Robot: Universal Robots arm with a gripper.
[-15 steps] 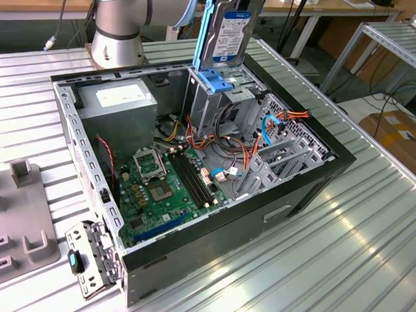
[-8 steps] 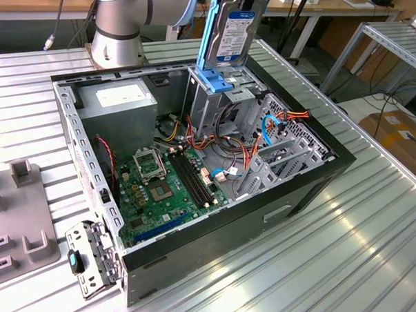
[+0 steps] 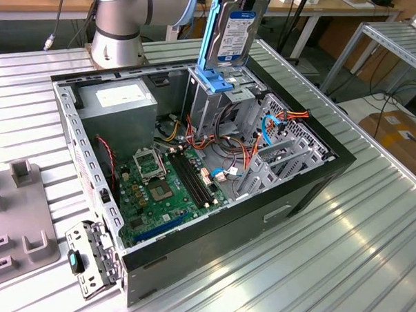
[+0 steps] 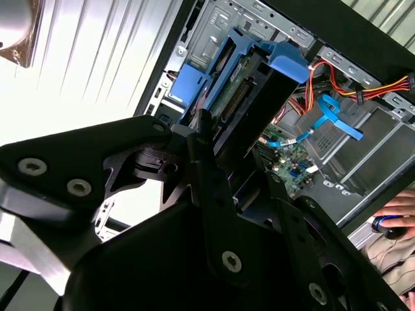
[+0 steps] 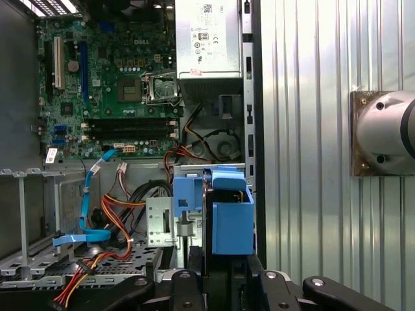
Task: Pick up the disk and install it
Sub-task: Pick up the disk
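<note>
The disk (image 3: 232,31) hangs upright over the open computer case (image 3: 289,201), a silver-grey drive with a white-and-blue label in light-blue carrier rails. Its lower blue end sits right at the top of the metal drive cage (image 3: 217,108). My gripper (image 5: 225,277) is shut on the disk's upper end, and the black fingers (image 4: 211,162) clamp both sides of the disk (image 4: 249,87). In the first wrist view the disk's blue carrier (image 5: 232,220) points down at the cage beside a smaller blue handle piece (image 5: 187,197).
Inside the case lie the grey power-supply box (image 3: 120,100), the green motherboard (image 3: 161,192) and orange-red cables (image 3: 292,117) with a blue cable (image 3: 266,127). The arm's base (image 3: 120,24) stands behind the case. A grey fixture (image 3: 19,217) sits at the exterior view's left. A person's hand (image 4: 395,223) is near the case.
</note>
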